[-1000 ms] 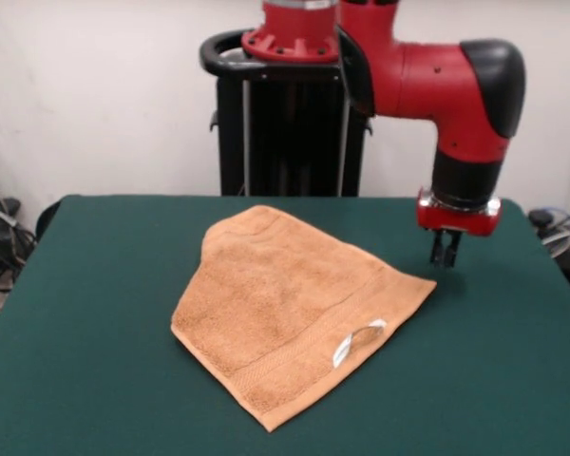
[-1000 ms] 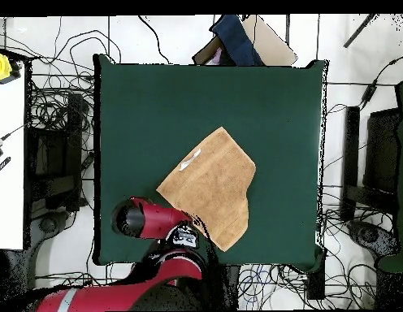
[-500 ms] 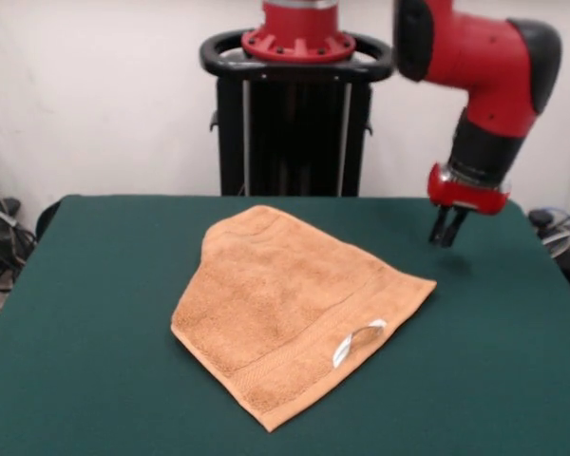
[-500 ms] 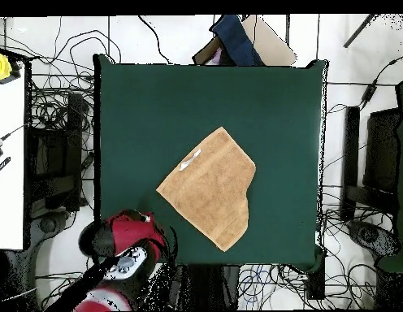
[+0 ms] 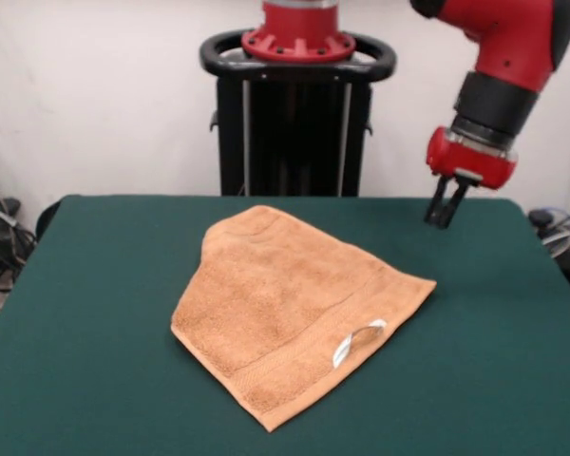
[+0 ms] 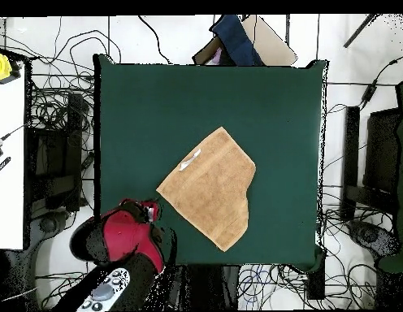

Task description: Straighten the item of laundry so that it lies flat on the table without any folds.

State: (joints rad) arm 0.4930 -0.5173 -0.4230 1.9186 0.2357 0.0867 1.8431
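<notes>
The orange-tan towel [image 5: 294,304] lies on the dark green table [image 5: 95,285] near its middle, turned at an angle. Its outline is uneven and the far corner looks rounded, as if doubled under. The border band and the white care tag [image 5: 356,340] lie near the front right edge. My gripper [image 5: 444,217] hangs in the air above the table's far right part, well clear of the towel's right corner, and holds nothing. In the overhead view the towel [image 6: 211,185] lies up and to the right of the red arm [image 6: 115,237], with the tag [image 6: 190,161] on its upper left edge.
The black pedestal [image 5: 294,123] stands behind the table's far edge. Cables [image 6: 50,122] and gear lie on the floor around the table [image 6: 156,106]. A white bench [image 6: 8,162] stands at the left of the overhead view.
My gripper has risen from just above the table beside the towel's right corner and swung back, away from the towel. The towel has not moved.
</notes>
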